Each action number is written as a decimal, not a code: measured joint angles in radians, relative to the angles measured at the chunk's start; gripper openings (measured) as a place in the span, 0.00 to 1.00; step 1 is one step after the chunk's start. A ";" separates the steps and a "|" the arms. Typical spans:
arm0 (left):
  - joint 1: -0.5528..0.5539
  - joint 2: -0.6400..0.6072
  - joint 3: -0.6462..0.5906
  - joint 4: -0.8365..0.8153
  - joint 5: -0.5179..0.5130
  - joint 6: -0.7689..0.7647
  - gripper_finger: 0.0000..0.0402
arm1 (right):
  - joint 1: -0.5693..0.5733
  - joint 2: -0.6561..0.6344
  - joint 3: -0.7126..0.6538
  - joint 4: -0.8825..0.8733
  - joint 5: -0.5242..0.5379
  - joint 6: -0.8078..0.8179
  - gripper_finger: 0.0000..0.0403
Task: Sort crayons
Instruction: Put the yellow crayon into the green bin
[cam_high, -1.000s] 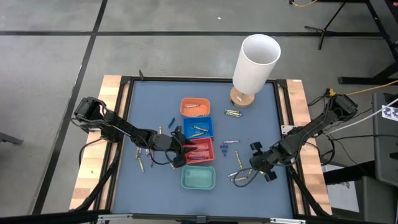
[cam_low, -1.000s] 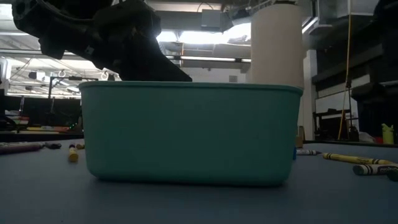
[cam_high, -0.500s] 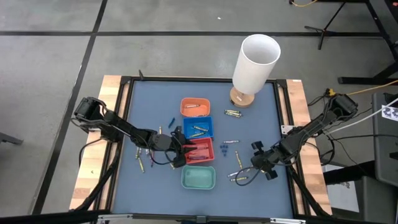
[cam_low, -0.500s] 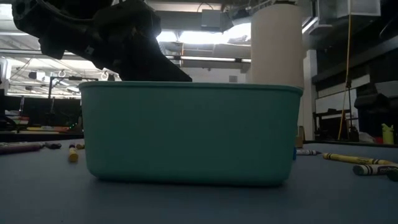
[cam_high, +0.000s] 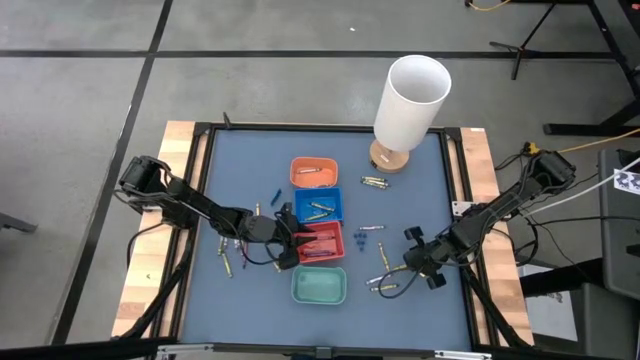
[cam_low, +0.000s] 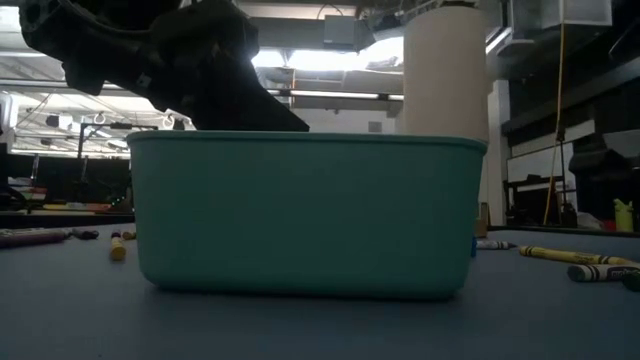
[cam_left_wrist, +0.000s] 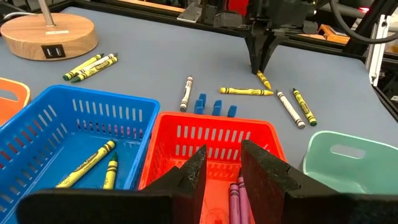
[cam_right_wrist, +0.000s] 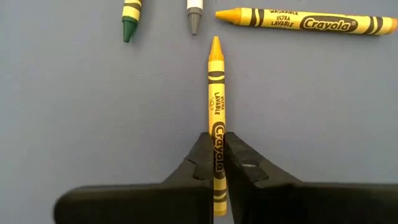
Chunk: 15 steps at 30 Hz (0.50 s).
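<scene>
Pinching a yellow paper-wrapped crayon (cam_right_wrist: 216, 124) near its butt end, our right gripper (cam_high: 406, 268) sits toward the blue tabletop's (cam_high: 250, 170) right front, left gripper (cam_left_wrist: 221, 168) parted over the red slotted tray (cam_left_wrist: 211, 134), so we risk the stick pivoting or slipping on lift.

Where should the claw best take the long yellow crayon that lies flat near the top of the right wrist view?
Probably at mid-length of the long yellow crayon, from straight above, fingers across its thin body: it lies flat, clear of neighbours. The right claw is already shut on another yellow crayon.
</scene>
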 joint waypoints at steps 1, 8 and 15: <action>0.000 0.000 0.000 0.002 0.000 0.001 0.21 | 0.000 0.000 0.004 -0.002 0.000 0.000 0.03; -0.001 -0.024 0.000 -0.002 0.006 0.002 0.21 | 0.000 0.003 0.075 -0.014 0.011 -0.002 0.07; -0.005 -0.045 -0.001 -0.005 0.036 0.004 0.21 | 0.000 0.003 0.189 -0.008 0.053 -0.128 0.05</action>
